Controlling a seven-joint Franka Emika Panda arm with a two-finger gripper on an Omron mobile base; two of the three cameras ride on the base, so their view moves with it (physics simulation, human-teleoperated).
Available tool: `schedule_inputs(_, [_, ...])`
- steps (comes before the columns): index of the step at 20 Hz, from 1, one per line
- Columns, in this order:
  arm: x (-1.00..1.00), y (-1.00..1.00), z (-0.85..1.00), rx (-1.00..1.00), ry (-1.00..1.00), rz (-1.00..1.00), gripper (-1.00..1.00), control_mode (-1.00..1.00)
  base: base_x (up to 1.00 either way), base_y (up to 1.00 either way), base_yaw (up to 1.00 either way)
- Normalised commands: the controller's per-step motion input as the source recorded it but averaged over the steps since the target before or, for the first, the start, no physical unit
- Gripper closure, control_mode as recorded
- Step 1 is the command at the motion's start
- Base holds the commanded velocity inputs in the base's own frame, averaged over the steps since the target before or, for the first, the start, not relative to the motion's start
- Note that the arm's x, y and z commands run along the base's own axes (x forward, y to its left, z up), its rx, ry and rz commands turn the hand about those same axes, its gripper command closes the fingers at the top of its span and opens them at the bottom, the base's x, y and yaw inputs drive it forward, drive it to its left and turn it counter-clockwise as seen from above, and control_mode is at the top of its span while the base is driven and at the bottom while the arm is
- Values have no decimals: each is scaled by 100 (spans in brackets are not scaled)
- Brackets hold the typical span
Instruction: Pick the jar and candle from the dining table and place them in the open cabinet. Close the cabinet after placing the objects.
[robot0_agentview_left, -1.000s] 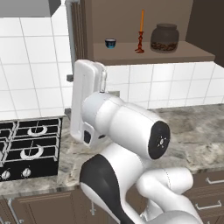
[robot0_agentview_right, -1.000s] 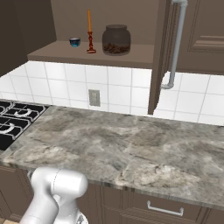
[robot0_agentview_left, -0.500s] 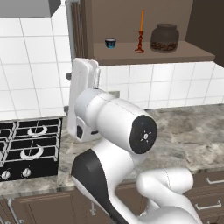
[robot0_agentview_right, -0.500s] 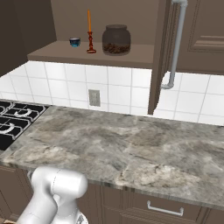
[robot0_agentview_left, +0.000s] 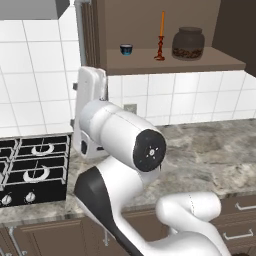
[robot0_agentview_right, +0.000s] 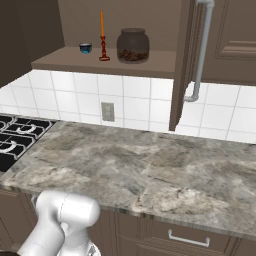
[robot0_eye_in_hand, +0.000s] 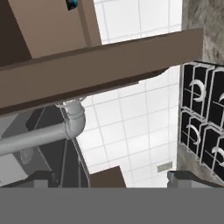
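- The jar (robot0_agentview_right: 132, 46) and the candle (robot0_agentview_right: 103, 36) are seen standing on the open shelf of the cabinet (robot0_agentview_right: 105, 62), with a small blue cup (robot0_agentview_right: 85, 48) beside the candle; both are judged already placed.
- Remaining step, as judged: the cabinet doors are to be shut.
- The gripper (robot0_eye_in_hand: 109, 177) is seen with its two finger tips wide apart and nothing between them.
- In the hand view, rolled on its side, the left door (robot0_eye_in_hand: 100, 70) is met edge-on as a long brown slab straight ahead of the tips, above them in that picture.
- Its silver bar handle (robot0_eye_in_hand: 57, 131) lies just ahead of the tips and off to the one side; the long axis runs along the door edge, crosswise to the line of approach.
- The gas hob (robot0_eye_in_hand: 203, 118) lies to the opposite side of the tips.
- The right door's handle (robot0_agentview_right: 200, 50) hangs well off, past the jar.
- The left door is judged the nearer to the gripper, hence the likely first push.
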Motion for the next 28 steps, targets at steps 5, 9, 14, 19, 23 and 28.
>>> schedule_inputs(5, [29,7,-3,0,1,-4,-100,-100,0,0,0])
schedule_inputs(9, [32,9,-2,0,3,-7,-100,-100,0,0,0])
schedule_inputs(14, [25,14,-7,-1,0,-7,-100,-100,0,0,0])
schedule_inputs(19, [10,3,0,0,0,-5,-100,-100,0,0,0])
schedule_inputs(23, [0,-7,0,0,0,-8,-100,-100,0,0,0])
schedule_inputs(28, [1,-24,1,0,0,-13,-100,-100,0,0,0])
